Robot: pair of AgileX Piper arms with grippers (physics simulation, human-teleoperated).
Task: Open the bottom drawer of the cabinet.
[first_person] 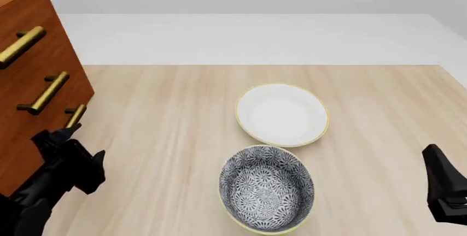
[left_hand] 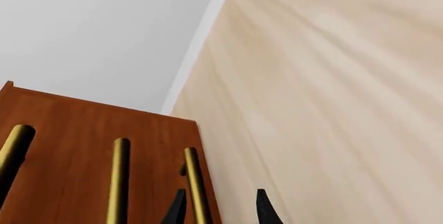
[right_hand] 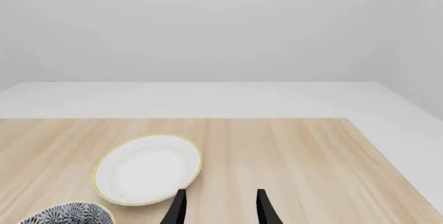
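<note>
The cabinet (first_person: 54, 55) stands at the table's left edge, reddish-brown with three brass bar handles. The bottom drawer (first_person: 44, 124) is lowest and looks shut; its handle (first_person: 74, 116) is just beyond my left gripper (first_person: 68, 133). In the left wrist view the cabinet (left_hand: 62, 125) fills the lower part. The bottom drawer (left_hand: 176, 141) lies nearest the table, and its handle (left_hand: 196, 182) sits between the open fingers of my left gripper (left_hand: 221, 211), close to one finger. My right gripper (first_person: 434, 157) is open and empty at the near right, also seen in its wrist view (right_hand: 220, 211).
A white bowl (first_person: 281, 114) and a dark patterned bowl (first_person: 266, 188) sit mid-table on the light wooden table (first_person: 161, 116). The right wrist view shows the white bowl (right_hand: 147, 169) and the patterned bowl's rim (right_hand: 69, 213).
</note>
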